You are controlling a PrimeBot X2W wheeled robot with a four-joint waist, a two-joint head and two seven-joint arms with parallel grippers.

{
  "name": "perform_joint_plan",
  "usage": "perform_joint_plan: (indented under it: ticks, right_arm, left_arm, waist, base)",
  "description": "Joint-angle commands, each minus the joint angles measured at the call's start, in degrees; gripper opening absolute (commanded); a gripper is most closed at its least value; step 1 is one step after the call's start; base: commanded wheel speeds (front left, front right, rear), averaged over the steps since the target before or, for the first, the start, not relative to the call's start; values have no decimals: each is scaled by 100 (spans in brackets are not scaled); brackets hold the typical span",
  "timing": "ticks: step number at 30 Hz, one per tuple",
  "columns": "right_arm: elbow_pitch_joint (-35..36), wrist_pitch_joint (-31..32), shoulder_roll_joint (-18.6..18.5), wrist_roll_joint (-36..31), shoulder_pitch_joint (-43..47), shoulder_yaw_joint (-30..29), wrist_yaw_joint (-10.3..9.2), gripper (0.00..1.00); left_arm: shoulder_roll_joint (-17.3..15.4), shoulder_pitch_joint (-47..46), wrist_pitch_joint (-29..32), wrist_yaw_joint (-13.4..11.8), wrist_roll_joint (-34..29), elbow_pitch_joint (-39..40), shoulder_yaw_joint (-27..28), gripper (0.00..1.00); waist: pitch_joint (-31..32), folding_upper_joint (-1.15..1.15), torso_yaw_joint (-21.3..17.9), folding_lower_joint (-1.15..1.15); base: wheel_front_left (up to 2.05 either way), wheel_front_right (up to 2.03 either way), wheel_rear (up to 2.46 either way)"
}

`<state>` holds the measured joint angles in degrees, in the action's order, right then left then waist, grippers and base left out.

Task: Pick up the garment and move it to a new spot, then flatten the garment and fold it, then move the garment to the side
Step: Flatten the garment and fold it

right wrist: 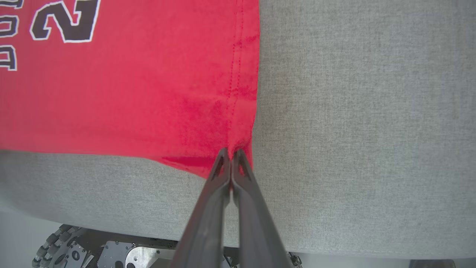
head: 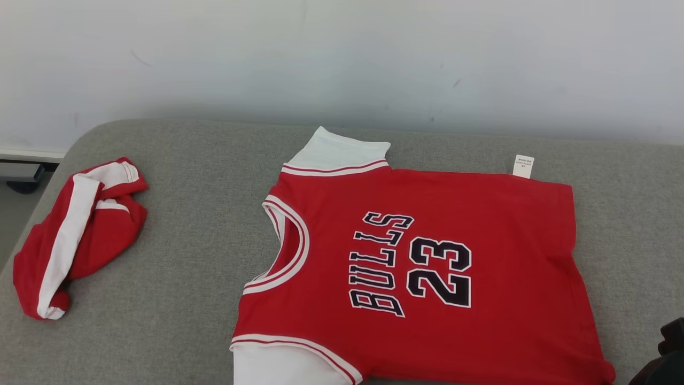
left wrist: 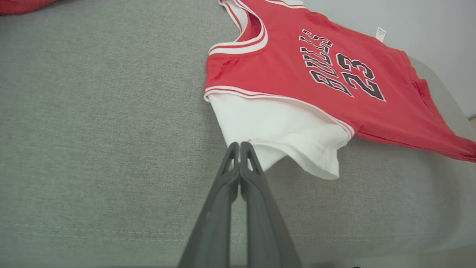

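Left pincer (left wrist: 240,146): fingers pressed together, tips at the edge of the white sleeve (left wrist: 282,130) of the red jersey (left wrist: 293,80), lower centre of the left wrist frame. The sleeve cloth draws to a point at the tips, so the pincer appears clamped on it.

Right pincer (right wrist: 230,152): fingers together, closed on the bottom corner of the jersey's hem at the centre of the right wrist frame. The red cloth puckers around the tips.

The jersey lies spread nearly flat, print side up, on a grey upholstered cushion (head: 203,224). In the head frame it fills the centre and lower right, neck opening toward the left. It reads "BULLS 23".

A white label (head: 523,166) projects from its upper right edge.

A second red-and-white garment (head: 80,235) lies crumpled at the left of the head frame, well apart from the jersey.

A pale wall (head: 342,59) stands behind the cushion.
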<state>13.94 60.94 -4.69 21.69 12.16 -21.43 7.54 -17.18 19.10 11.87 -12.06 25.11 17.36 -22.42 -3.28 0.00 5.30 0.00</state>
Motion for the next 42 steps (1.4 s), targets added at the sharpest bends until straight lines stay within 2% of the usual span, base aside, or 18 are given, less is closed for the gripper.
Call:
perform_joint_plan:
  ticks: [1,5,9,16,20,25,34,42]
  right_arm:
    - [24,21,28,-25,67,-36,-10,0]
    - [105,1,82,24,137,-114,-10,0]
    - [154,-146,122,92,-1,-109,-10,0]
    - [36,-451,131,-4,-458,151,-10,0]
    - [-155,-618,70,-1,-823,310,-10,0]
    - [-453,-893,41,-12,-1257,419,-10,0]
    - [-991,-1277,66,-169,-1797,504,-10,0]
    - [-1388,-1557,109,-366,-2136,528,-10,0]
  left_arm:
    - [-64,97,94,26,34,89,-23,0]
    - [-129,83,437,58,120,365,-148,0]
    - [-223,-333,513,162,-42,499,-163,0]
    - [-268,-1357,604,463,-187,185,-170,0]
    - [-176,-2043,575,713,-227,-250,-251,0]
    - [6,-2910,448,908,-357,-912,-312,0]
    - [195,-4071,155,1089,-499,-1998,-282,0]
    - [249,-4635,-39,1238,-512,-2610,-304,0]
  waist:
    - [-3,0,-1,0]
    - [2,0,-6,0]
    - [-2,0,-44,0]
    - [-138,0,-232,0]
    - [-324,0,-311,0]
    - [-530,0,-347,0]
    - [-801,0,-419,0]
    - [-969,0,-486,0]
  base:
    - [0,0,0]
    - [0,0,0]
    - [0,0,0]
    - [0,0,0]
    - [0,0,0]
    - [0,0,0]
    - [0,0,0]
    - [0,0,0]
